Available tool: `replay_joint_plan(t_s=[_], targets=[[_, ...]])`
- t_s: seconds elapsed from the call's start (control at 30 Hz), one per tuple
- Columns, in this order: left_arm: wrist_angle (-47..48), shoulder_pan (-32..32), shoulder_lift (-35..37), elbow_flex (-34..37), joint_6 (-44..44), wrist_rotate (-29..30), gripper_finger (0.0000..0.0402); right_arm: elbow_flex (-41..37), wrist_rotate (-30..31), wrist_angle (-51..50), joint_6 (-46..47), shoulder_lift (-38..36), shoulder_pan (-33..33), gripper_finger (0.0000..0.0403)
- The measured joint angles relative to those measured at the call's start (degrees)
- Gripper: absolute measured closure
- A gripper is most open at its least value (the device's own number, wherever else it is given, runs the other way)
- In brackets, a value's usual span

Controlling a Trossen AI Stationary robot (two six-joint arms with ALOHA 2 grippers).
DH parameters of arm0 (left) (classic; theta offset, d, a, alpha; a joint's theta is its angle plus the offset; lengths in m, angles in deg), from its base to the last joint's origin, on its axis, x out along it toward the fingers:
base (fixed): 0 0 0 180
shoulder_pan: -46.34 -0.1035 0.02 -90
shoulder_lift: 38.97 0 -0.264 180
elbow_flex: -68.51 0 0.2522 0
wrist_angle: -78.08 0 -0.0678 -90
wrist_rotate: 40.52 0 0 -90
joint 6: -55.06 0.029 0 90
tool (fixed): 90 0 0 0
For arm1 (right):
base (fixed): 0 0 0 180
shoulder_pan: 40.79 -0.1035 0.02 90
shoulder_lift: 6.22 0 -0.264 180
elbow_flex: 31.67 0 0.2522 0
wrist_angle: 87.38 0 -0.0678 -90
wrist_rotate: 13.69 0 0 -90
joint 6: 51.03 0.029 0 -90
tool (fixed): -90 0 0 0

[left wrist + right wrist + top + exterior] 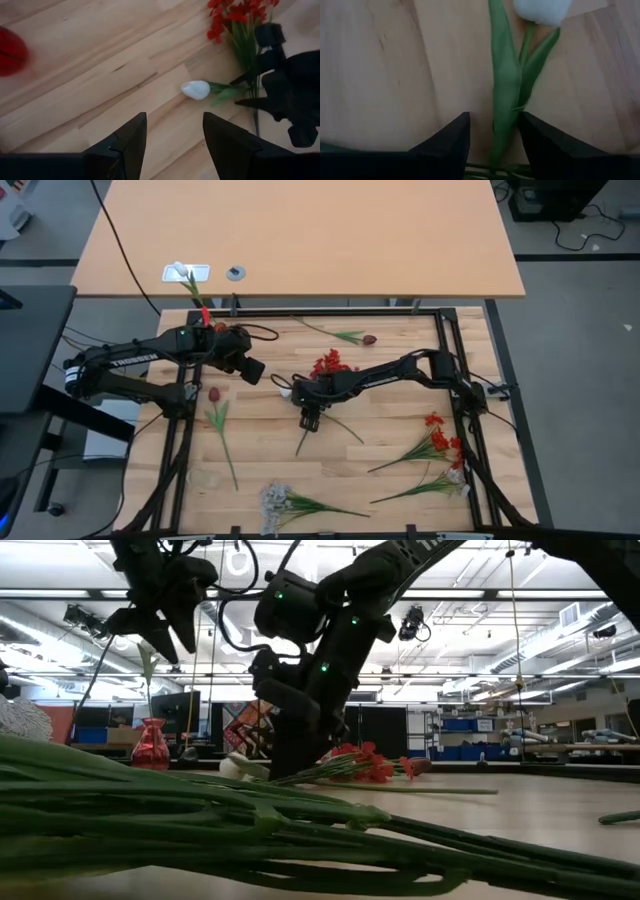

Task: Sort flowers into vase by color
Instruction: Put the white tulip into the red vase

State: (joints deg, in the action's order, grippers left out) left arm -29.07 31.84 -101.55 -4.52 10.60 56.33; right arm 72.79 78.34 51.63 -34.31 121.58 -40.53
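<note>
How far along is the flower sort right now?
Barely started: one white tulip can be seen in the red vase. In hand: the right end effector stands open astride the white tulip stem on the table; the left end effector hovers open. Left: maroon tulips, red sprays, white sprig.

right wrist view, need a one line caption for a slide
Right hand open over a white tulip, its green stem and leaves lying between the fingers on the wooden table.
</note>
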Motion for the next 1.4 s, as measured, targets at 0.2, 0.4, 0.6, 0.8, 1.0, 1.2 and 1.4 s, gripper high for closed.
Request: replay_joint_plan(t_s=[0.2, 0.4, 0.6, 0.8, 1.0, 1.2, 1.4], targets=[[0.9, 0.0, 0.0, 0.0, 0.0, 0.0, 0.0203, -0.1, 0.7, 0.1, 1.3, 0.1, -0.1, 0.0306], [1.3, 0.0, 0.0, 0.0, 0.6, -0.1, 0.0203, -0.5, 3.5, 1.2, 3.4, -1.2, -0.2, 0.0388], [2.8, 0.7, 0.8, 0.0, 0.7, -0.5, 0.0203, -0.9, 8.6, 4.7, 5.7, -7.9, -0.7, 0.0394], [2.8, 2.1, 3.3, 0.0, 1.8, 0.2, 0.0203, -9.7, 15.5, 15.8, 9.7, -18.8, 0.1, 0.0397], [1.2, 2.2, 7.1, 0.0, 2.2, 1.5, 0.0203, -32.8, 16.8, 49.3, 13.0, -30.1, 1.7, 0.0398], [-13.4, 3.6, 7.7, 0.0, 13.1, -0.7, 0.0203, -46.8, 9.8, 77.2, 10.0, -35.7, 4.2, 0.04], [-32.7, 5.5, 3.2, 0.0, 25.4, -2.2, 0.0203, -44.2, 1.0, 79.5, 5.5, -37.8, 6.2, 0.04]])
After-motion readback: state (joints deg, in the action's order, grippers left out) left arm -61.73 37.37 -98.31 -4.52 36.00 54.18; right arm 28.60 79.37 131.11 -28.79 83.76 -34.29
